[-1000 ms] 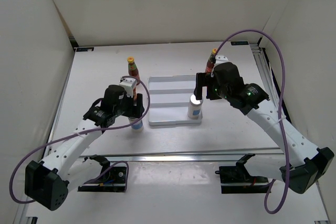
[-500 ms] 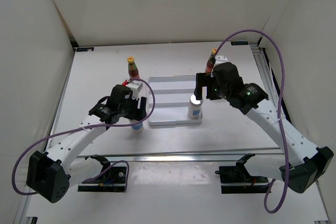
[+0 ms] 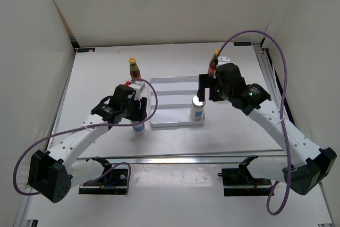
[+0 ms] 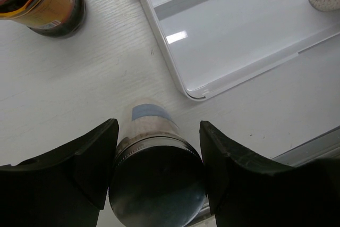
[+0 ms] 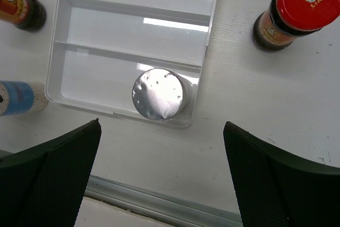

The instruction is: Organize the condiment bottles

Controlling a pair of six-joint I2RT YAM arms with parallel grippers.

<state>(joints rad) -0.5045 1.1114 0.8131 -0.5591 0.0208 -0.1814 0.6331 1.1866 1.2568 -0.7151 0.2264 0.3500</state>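
The left gripper [image 4: 158, 131] now sets its jaws either side of a white shaker [image 4: 156, 182]. It stands on the bench [image 4: 64, 78] just beside the tray [image 5: 133, 30]; whether the jaws press it is unclear. The right gripper [image 5: 162, 125] hangs, jaws wide apart, above the second shaker [image 5: 158, 94] in the tray's near compartment. An uneven squeeze could topple the shaker, or a low lift could catch the tray's rim. Overhead, the arms largely hide both red-lidded jars [image 5: 297, 3].
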